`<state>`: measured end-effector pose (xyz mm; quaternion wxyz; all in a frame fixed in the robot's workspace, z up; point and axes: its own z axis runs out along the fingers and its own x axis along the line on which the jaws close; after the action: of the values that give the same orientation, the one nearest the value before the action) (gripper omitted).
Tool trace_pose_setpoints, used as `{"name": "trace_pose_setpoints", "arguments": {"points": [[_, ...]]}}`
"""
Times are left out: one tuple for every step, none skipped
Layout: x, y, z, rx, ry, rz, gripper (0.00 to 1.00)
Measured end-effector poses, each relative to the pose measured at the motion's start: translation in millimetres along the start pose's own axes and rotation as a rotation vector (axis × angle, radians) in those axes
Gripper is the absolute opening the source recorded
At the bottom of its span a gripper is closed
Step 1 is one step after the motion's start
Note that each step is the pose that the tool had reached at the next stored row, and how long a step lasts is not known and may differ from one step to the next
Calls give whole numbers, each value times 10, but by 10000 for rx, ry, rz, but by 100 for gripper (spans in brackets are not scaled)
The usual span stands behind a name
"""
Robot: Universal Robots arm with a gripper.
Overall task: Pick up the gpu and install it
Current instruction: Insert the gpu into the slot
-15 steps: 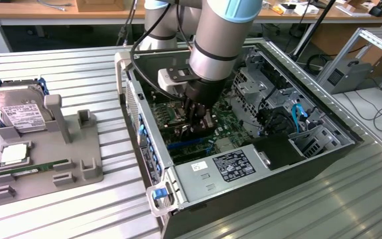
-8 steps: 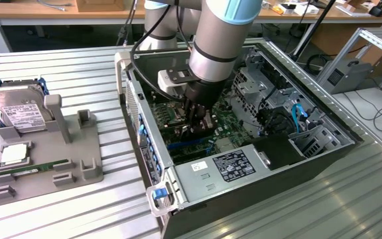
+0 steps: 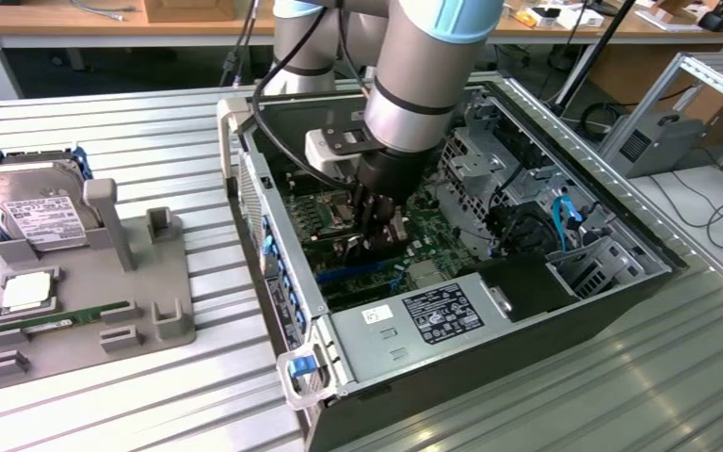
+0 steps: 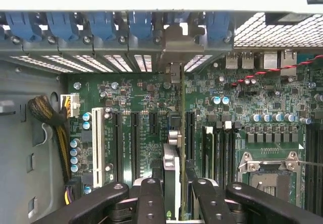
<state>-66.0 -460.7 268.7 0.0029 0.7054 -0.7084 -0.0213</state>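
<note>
The gripper [image 4: 174, 196] is pinching the gpu [image 4: 173, 148] edge-on between its fingers — in the wrist view the card is showing as a thin vertical strip running from the jaws up toward the rear slots, with its silver bracket [image 4: 177, 41] sitting up at the row of blue clips [image 4: 101, 24]. So the pickup part is looking done. The gripper [image 3: 375, 231] is reaching down inside the open case [image 3: 613, 202] in the exterior view, right over the motherboard [image 3: 431, 231], with the card down among the expansion slots.

The card is lining up between the black slots [image 4: 133, 143] and beside the white slot [image 4: 97, 141], and the bracket seems to be resting in one of the rear openings. Whether the edge connector is fully seated can't be told — the card's own body is hiding the slot under it. Since the fingers are gripping it, the install is looking like it's in the final stretch, not finished.

Out on the exterior view's left, the grey tray [image 3: 148, 320] is holding the hard drive [image 3: 41, 212] and a green memory stick [image 3: 79, 315] — and the gpu isn't on the tray, it's in the case.
</note>
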Motion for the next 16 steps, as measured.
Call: {"name": "trace_pose_setpoints", "arguments": {"points": [[0, -15, 0, -3, 0, 0, 27], [0, -17, 1, -5, 2, 0, 27], [0, -18, 8, -4, 0, 1, 27], [-1, -18, 13, -6, 3, 2, 27], [-1, -17, 23, -6, 3, 10, 27], [-2, -17, 30, -6, 2, 17, 27], [-9, -14, 40, -3, -2, 28, 27], [-17, -11, 47, -3, -2, 35, 27], [-28, -9, 50, -4, 0, 44, 27], [-35, -4, 52, -4, -2, 57, 27], [-35, 0, 52, -3, -2, 62, 27], [-35, 1, 51, -1, -3, 63, 27], [-36, 3, 42, 10, -13, 65, 27], [-37, 4, 4, 13, -6, 65, 27], [-37, 5, -19, 14, -4, 65, 27], [-37, 5, -30, 14, -5, 65, 27]]}}
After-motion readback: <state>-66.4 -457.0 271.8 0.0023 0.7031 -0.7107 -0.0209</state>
